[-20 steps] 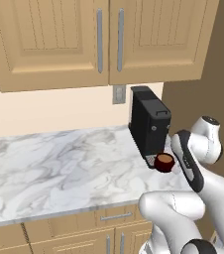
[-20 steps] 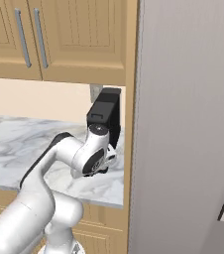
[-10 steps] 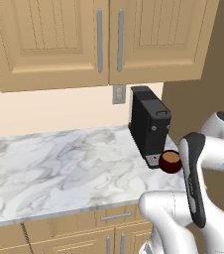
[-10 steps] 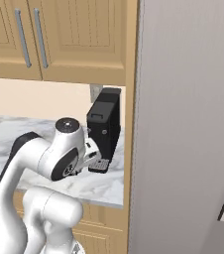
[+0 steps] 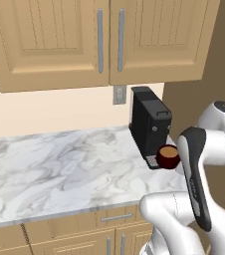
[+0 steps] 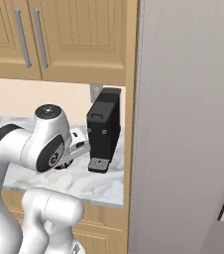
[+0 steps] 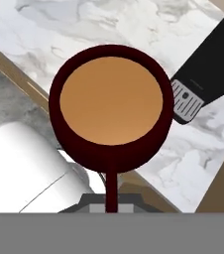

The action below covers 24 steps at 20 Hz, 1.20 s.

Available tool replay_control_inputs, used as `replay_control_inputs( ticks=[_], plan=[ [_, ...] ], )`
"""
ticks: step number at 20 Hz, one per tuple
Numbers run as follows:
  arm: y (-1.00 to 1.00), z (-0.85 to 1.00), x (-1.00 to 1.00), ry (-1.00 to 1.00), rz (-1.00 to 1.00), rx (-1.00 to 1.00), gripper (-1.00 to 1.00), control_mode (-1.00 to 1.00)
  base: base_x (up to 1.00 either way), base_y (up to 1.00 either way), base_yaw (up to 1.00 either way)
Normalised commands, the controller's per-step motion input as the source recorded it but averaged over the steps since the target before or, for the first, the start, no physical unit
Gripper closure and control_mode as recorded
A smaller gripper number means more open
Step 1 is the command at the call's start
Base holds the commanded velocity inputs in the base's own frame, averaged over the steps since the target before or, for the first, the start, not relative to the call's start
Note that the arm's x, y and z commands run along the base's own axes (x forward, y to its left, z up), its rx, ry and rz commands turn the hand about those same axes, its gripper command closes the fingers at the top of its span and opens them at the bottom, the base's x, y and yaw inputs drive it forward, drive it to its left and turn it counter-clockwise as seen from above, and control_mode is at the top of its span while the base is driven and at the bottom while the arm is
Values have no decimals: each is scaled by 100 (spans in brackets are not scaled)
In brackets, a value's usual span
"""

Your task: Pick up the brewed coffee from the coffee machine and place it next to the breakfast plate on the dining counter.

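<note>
Marble counter (image 5: 59, 169) runs along the wall. 2 tan wall cabinet doors (image 5: 109, 40) with vertical metal handles hang above. Grey outlet (image 5: 119, 94) on the backsplash. Drawer (image 5: 115, 218) beneath.

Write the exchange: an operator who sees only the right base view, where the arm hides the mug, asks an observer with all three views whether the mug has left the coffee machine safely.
Operator: Is the mug off the coffee machine?
Observer: Yes. In the left base view the mug is clear of the coffee machine, just to its front right.
Operator: Is it gripped?
Observer: In the hand view the mug's handle runs straight down into the shut claw.
Operator: Any spill?
Observer: None visible. The hand view shows the coffee level, below the rim.
</note>
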Motion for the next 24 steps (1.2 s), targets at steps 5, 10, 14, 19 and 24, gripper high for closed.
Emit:
replay_control_inputs(
  ticks=[5, 10, 14, 19, 24],
  plan=[
    [13, -6, -1, 3, 0, 0, 100, -100, 0, 0, 0],
    [12, -6, -15, -1, 0, 0, 100, 100, -53, 29, 11],
    [0, 0, 0, 0, 0, 0, 100, 100, -84, 72, 46],
    [0, 0, 0, 0, 0, 0, 100, 100, -62, 78, 64],
    [0, 0, 0, 0, 0, 0, 100, 100, -32, 72, 75]
  ],
)
